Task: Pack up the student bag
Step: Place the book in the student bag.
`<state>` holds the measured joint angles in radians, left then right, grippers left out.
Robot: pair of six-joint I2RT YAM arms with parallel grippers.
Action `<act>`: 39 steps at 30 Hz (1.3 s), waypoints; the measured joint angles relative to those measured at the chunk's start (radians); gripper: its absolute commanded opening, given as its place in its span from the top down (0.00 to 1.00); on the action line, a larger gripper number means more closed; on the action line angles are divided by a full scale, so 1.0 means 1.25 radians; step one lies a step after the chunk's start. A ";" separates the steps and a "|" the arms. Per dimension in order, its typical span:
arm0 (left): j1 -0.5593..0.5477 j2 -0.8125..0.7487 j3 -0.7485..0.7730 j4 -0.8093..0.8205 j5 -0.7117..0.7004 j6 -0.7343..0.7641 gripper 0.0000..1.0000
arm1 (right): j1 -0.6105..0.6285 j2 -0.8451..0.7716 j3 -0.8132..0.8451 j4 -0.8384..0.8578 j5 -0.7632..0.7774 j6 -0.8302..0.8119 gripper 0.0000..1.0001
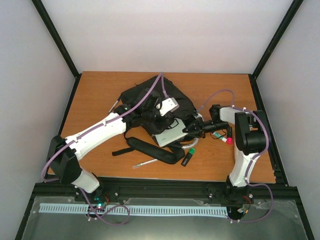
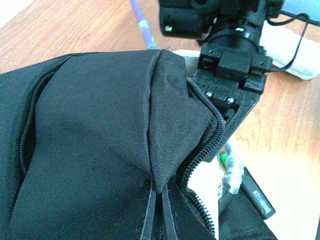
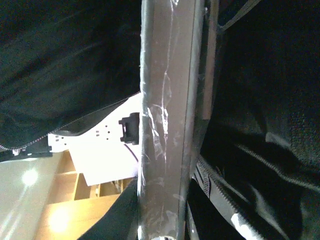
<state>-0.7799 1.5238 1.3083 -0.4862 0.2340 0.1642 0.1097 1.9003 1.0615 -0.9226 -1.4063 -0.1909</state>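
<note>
Left gripper (image 2: 160,200) was clamped shut on a fold of the student bag (image 2: 90,140), pinching the black fabric just beside the zip (image 2: 207,145), apparently to hold the mouth of the compartment up and open. Opposite it, the right gripper (image 1: 192,128) pointed into that opening, where a flat grey plastic-wrapped slab (image 3: 165,125), possibly a notebook, seemed to be going in edge first. Whether its jaws were gripping the slab could not be made out. The bag lay in the middle of the wooden table (image 1: 100,90), between both arms. A green-capped black marker (image 1: 190,148) and a whitish pen (image 1: 186,160) lay loose near its shoulder strap (image 1: 155,150), likely waiting to be packed.
</note>
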 measured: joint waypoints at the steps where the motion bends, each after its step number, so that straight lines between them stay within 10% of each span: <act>1: 0.000 -0.003 0.000 0.000 0.008 0.006 0.99 | 0.010 0.001 0.003 -0.004 -0.002 -0.001 0.97; 15: 0.004 -0.054 -0.016 -0.022 0.033 0.031 0.99 | -0.009 0.242 0.195 -0.280 -0.060 -0.344 0.39; 31: -0.002 -0.133 -0.093 -0.017 0.055 0.009 0.99 | -0.029 -0.266 0.010 0.097 0.410 -0.028 0.29; 39: -0.002 -0.198 -0.180 0.002 0.034 -0.027 0.99 | -0.030 -0.293 -0.018 0.166 0.491 -0.025 0.30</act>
<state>-0.7830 1.2758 1.0836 -0.4831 0.2764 0.1307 0.0727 1.5341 1.0389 -0.7147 -0.7925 -0.2218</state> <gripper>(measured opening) 0.011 0.707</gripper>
